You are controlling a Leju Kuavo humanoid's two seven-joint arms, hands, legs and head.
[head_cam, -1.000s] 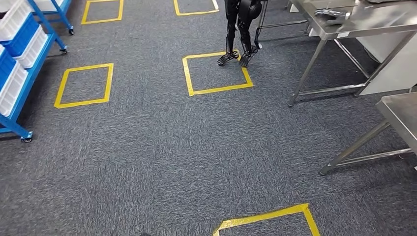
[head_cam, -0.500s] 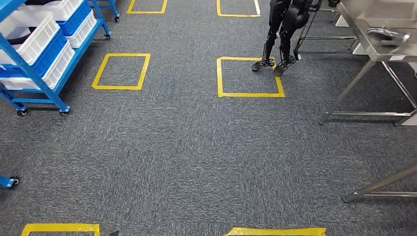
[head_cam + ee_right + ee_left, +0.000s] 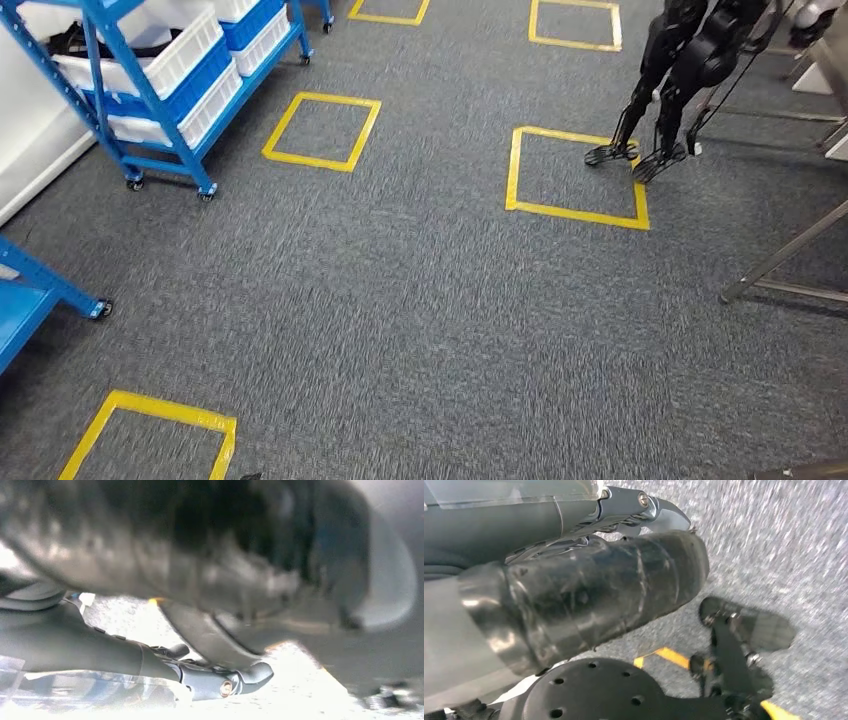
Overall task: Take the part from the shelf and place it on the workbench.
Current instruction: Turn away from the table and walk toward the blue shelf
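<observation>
Carpeted floor (image 3: 420,330): open and level between the robot and the blue shelf (image 3: 160,165), which stands ahead and to the robot's left on castors, its long side running away from the camera. All positions below are referenced to that shelf. Its tiers carry white bins (image 3: 185,50) with blue bins between them. The part cannot be identified in these pictures; it is judged to lie in one of the bins, and which one cannot be told. A taped yellow square (image 3: 310,162) lies just beside the shelf on its aisle side, and is judged a likely standing mark. A second blue frame (image 3: 40,285) sits nearer the robot than the shelf, narrowing the approach on that side. Another robot's legs (image 3: 670,90) and the steel legs of a worktop (image 3: 780,260) stand well apart from the shelf, across the aisle. Left hand (image 3: 624,510) and right hand (image 3: 220,680) hang low over the floor; whether either is released or clenched cannot be told. The left arm is judged to be the one nearer the shelf.
</observation>
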